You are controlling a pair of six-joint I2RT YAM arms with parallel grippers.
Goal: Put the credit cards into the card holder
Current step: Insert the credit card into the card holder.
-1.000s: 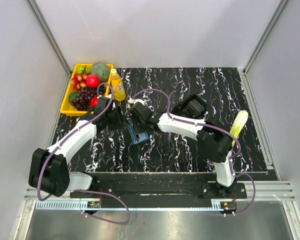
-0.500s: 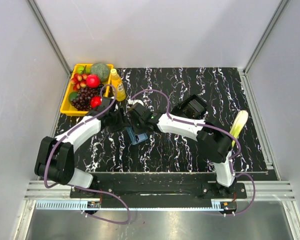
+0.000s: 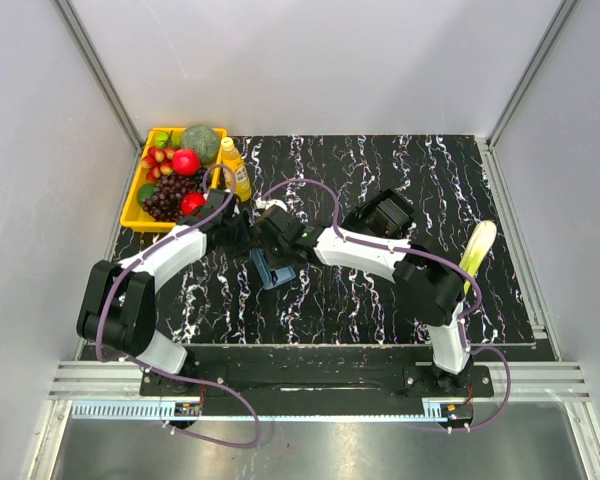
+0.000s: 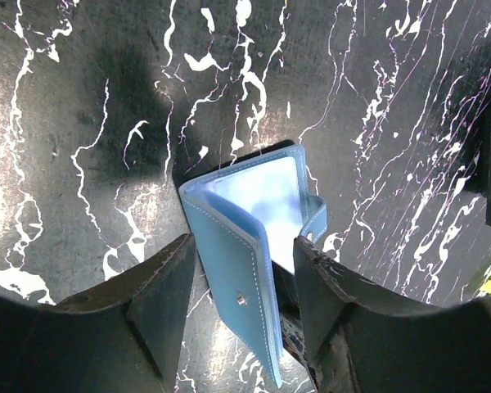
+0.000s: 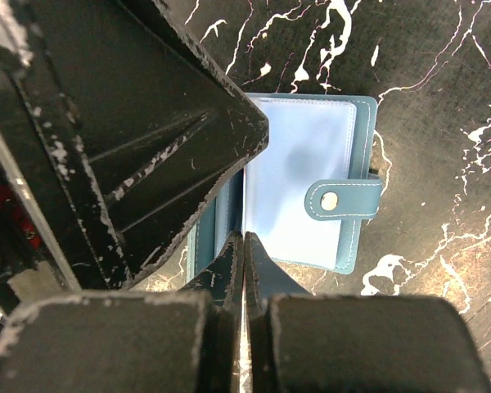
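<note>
The black table (image 3: 380, 300) with white squiggly lines lay under the card holder (image 3: 275, 270). The card holder sat near the middle of the table, a bit toward the left side.

The left arm (image 3: 160, 262) reached to the card holder from the left. The right arm (image 3: 365, 250) reached to it from the right.

A yellow tray (image 3: 132, 212) full of fruit (image 3: 170, 190) sat well apart from the card holder, farther back and to the left. A black box frame (image 3: 385, 212) stood near the card holder, back and to the right. A long pale yellow thing (image 3: 478, 250) lay well apart from it, far to the right. A small yellow bottle (image 3: 235, 170) stood behind the card holder, just beside the tray.

The card holder was blue and stood partly open, like a little book. It was lighter blue inside.

The left gripper (image 4: 241, 246) had its fingers partway apart. One cover of the card holder stood tilted between them. I could not tell if the fingers pressed on it.

The right gripper (image 5: 244, 246) had its fingers squeezed tight together. Its tip pointed at the near edge of the card holder, by the light blue inside page.

A little blue strap (image 5: 344, 199) with a round snap stuck out over that page. Another tiny snap (image 4: 241, 300) sat on the tilted cover.
</note>
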